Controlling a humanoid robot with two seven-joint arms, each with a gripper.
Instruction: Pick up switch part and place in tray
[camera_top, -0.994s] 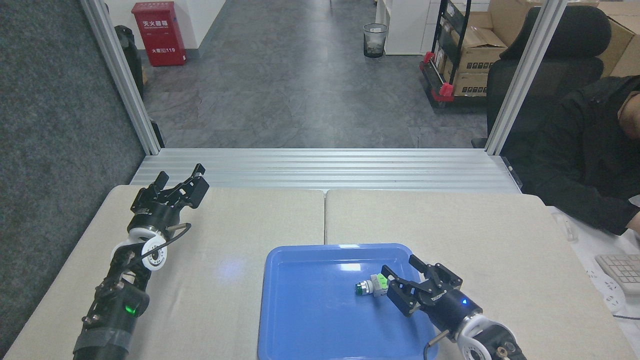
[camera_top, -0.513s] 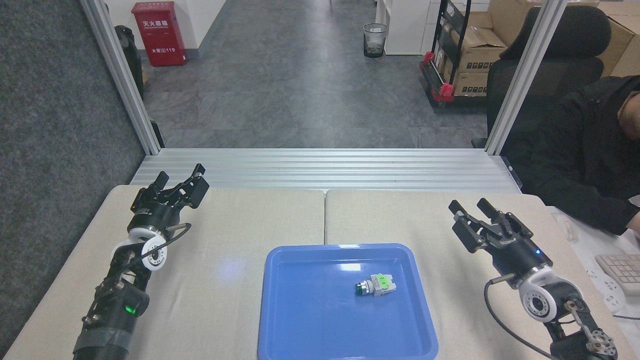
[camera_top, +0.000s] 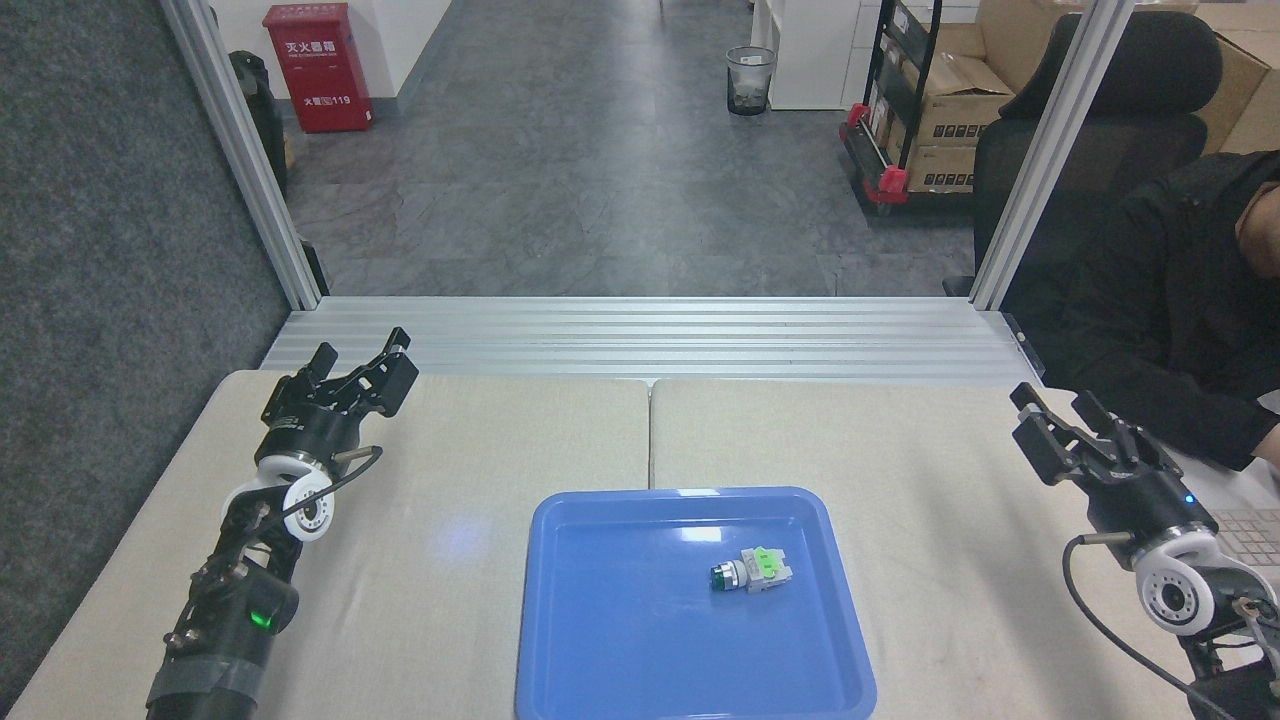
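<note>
From the head view, the large shallow bright blue plastic tray (camera_top: 640, 640), glossy, with rounded corners and a raised rim, sits on the beige cloth-covered table (camera_top: 480, 450) at the near middle. Inside it, right of centre, lies the small grey cylindrical switch part (camera_top: 750, 572) on its side, with its bright green plastic clip up and to the right and its dark green round cap pointing left. It rests on the tray floor, clear of the rim on every side.

The black right gripper (camera_top: 1058, 424) is at the table's right edge, well apart from the tray and from the switch part, which lies down and to its left. Its fingers are spread with an open gap between them, holding nothing.

The black left gripper (camera_top: 362, 366) is over the far left part of the table, also well apart from the tray, with the switch part far down and to its right. Its fingers likewise stand apart and empty.

Behind the table runs a ribbed aluminium frame (camera_top: 650, 335). At the right edge sits a person in a dark jacket (camera_top: 1170, 310), beside a white keyboard (camera_top: 1245, 530).
</note>
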